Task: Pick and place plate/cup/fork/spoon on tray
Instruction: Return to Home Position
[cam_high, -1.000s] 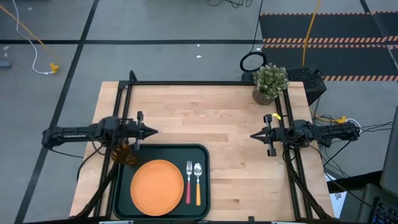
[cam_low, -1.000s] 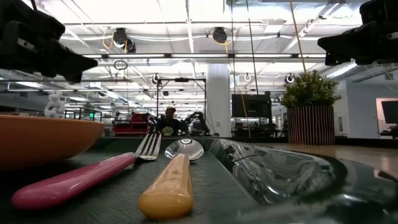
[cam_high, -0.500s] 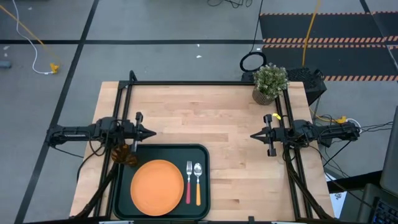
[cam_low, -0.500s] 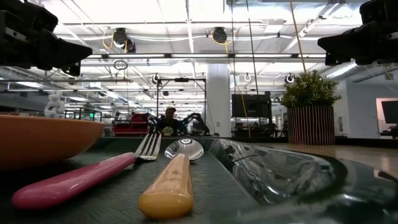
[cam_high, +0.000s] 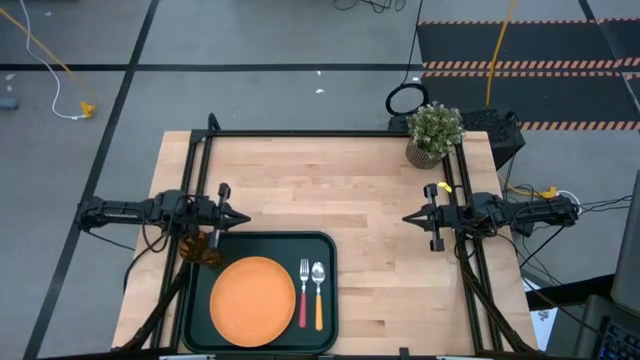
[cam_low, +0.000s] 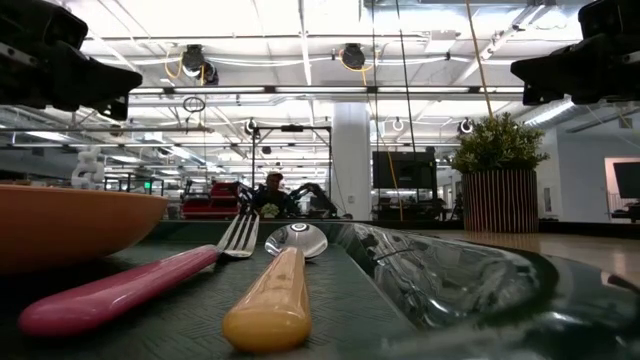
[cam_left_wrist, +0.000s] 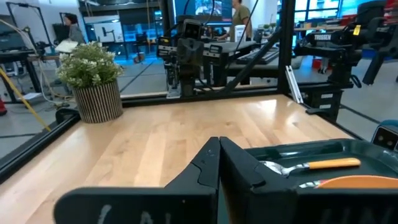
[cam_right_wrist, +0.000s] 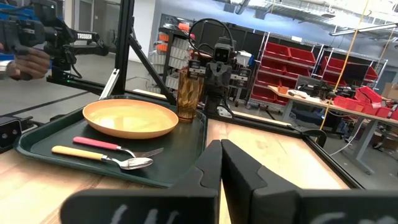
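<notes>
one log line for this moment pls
plate, cup, fork, spoon: all on tray | left claw: shut, empty | right claw: shut, empty

Below me the pale wooden surface (cam_high: 340, 190) fills the frame's middle. On it the dark tray (cam_high: 330, 250) sits at the lower left, and a potted plant (cam_high: 434, 133) stands at its upper right corner.

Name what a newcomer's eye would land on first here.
The big orange plate on the dark tray at the table's near edge, with the fork and spoon side by side to its right. The amber cup stands at the tray's far left corner, below the left gripper; a potted plant marks the far right corner.
</notes>
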